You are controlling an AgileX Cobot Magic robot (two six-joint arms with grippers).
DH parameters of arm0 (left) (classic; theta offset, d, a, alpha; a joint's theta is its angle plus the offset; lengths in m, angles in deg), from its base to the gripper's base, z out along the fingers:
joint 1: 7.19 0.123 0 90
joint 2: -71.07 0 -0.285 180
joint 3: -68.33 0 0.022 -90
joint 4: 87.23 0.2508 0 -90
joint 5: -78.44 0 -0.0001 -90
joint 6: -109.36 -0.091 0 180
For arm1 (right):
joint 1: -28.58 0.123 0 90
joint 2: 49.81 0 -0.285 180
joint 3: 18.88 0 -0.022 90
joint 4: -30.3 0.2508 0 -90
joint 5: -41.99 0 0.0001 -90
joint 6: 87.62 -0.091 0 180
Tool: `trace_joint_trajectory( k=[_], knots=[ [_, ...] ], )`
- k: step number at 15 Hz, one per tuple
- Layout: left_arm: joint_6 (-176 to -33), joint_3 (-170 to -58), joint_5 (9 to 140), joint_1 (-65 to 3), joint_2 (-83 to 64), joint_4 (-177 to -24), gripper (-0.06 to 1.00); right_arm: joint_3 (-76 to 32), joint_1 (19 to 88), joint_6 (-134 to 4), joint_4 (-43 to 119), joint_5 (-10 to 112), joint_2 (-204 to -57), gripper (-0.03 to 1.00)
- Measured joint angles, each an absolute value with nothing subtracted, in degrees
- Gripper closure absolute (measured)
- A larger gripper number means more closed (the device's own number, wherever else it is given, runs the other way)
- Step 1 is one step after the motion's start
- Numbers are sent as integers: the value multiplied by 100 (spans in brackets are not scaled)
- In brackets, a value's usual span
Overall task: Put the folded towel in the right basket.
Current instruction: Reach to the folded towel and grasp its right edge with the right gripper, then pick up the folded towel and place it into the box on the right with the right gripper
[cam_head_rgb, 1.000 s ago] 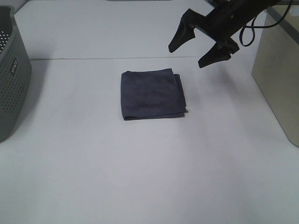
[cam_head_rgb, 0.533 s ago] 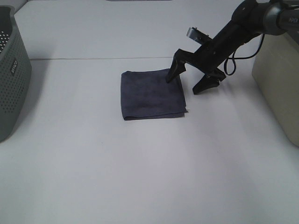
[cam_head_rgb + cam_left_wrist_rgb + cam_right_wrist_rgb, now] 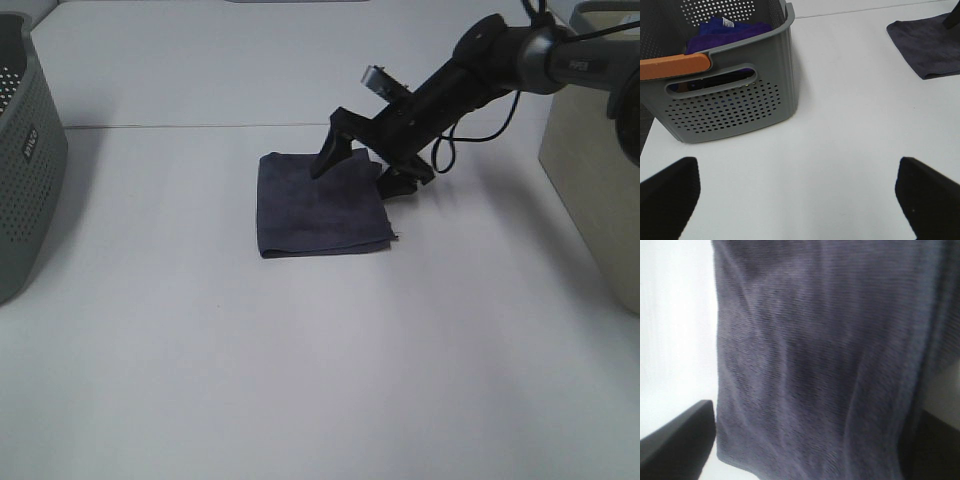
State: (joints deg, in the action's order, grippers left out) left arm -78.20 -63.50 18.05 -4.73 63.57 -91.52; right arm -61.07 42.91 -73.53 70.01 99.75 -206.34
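Jaws on the right arm (image 3: pixel 490 55) stood apart, straddling the far right corner of the folded towel (image 3: pixel 318 208), which lay flat mid-surface, roughly square, well apart from the right basket (image 3: pixel 600 180); left jaws, also apart, sat much farther off.

The towel (image 3: pixel 320 205) is soft cloth, a bit fuzzy and not shiny. The counter (image 3: pixel 300 350) is white, smooth and dull. My right hand (image 3: pixel 357 180) looks like dull black plastic. The grey basket (image 3: pixel 735 100) is hard plastic full of little holes, with a smooth orange handle (image 3: pixel 672 66).
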Motion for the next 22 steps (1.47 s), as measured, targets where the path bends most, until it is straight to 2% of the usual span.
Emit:
trace_joint_trajectory(
  k=[1, 2, 3, 4, 5, 8, 10, 14, 19, 22],
  knots=[
    [-7820, -6350, 1805, -473, 6357, -9141, -5, -6113, 4491, -7422, 7115, 9849, -20714, 17],
    [-7820, -6350, 1805, -473, 6357, -9135, -5, -6119, 4675, -7502, 7150, 9700, -20783, 32],
    [-7820, -6350, 1805, -473, 6357, -9135, -5, -6130, 4829, -7531, 7167, 9551, -20846, 52],
    [-7820, -6350, 1805, -473, 6357, -9135, -5, -6130, 4904, -7576, 7161, 9408, -20892, 77],
    [-7820, -6350, 1805, -473, 6357, -9135, -5, -6130, 4932, -7617, 7173, 9368, -20909, 90],
    [-7820, -6350, 1805, -473, 6357, -9135, -5, -6136, 4932, -7634, 7115, 9476, -20835, 91],
    [-7820, -6350, 1805, -473, 6357, -9101, -5, -6382, 4915, -7634, 6577, 10101, -20714, 91],
    [-7820, -6350, 1805, -473, 6357, -9066, -5, -8009, 4445, -7829, 6107, 11058, -19729, 91],
    [-7820, -6350, 1805, -473, 6357, -9032, -5, -8422, 2772, -7983, 5139, 11109, -17718, 91],
    [-7820, -6350, 1805, -473, 6357, -8917, -5, -8422, 1644, -8052, 4354, 11127, -17231, 91]
  ],
)
